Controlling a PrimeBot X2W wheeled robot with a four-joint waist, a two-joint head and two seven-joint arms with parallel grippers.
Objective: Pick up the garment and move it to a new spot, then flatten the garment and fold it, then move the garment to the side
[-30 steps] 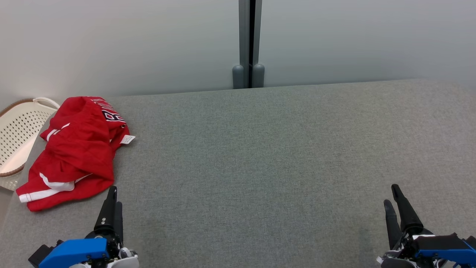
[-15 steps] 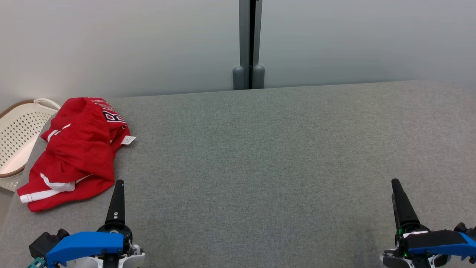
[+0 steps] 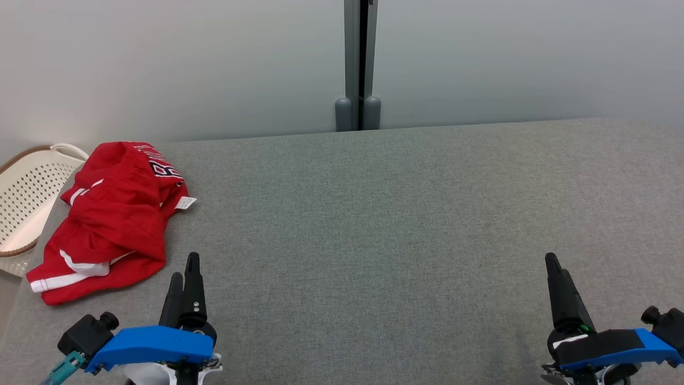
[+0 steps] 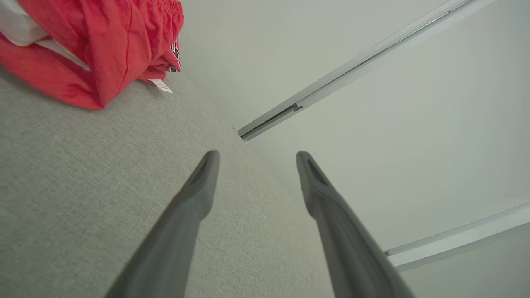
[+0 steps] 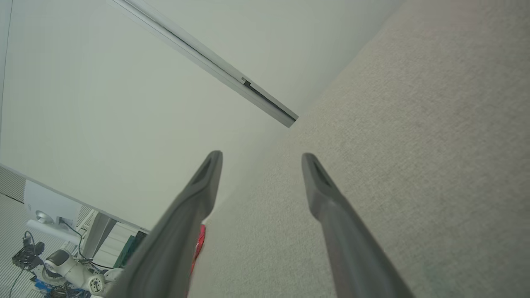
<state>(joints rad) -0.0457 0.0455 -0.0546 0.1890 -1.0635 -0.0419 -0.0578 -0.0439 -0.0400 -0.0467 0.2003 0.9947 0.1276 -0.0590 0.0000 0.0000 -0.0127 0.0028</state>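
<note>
Red with white trim, the crumpled garment [image 3: 107,214] lies at the left edge of the grey fabric table [image 3: 374,214], beside a perforated cream basket [image 3: 26,198]. Its black-and-white lettering is folded over and the small white tag [image 3: 184,201] is too tiny to read. The left gripper [image 4: 256,156] and right gripper [image 5: 261,158] both hover with fingers spread, holding nothing.

- A grey fabric-covered table [image 3: 374,224] spread across the centre.
- A cream perforated basket [image 3: 26,190] with a brown rim sat at nine o'clock, beside the table's edge.
- A grey post [image 3: 359,64] stood at twelve o'clock between pale wall panels [image 3: 160,64].
</note>
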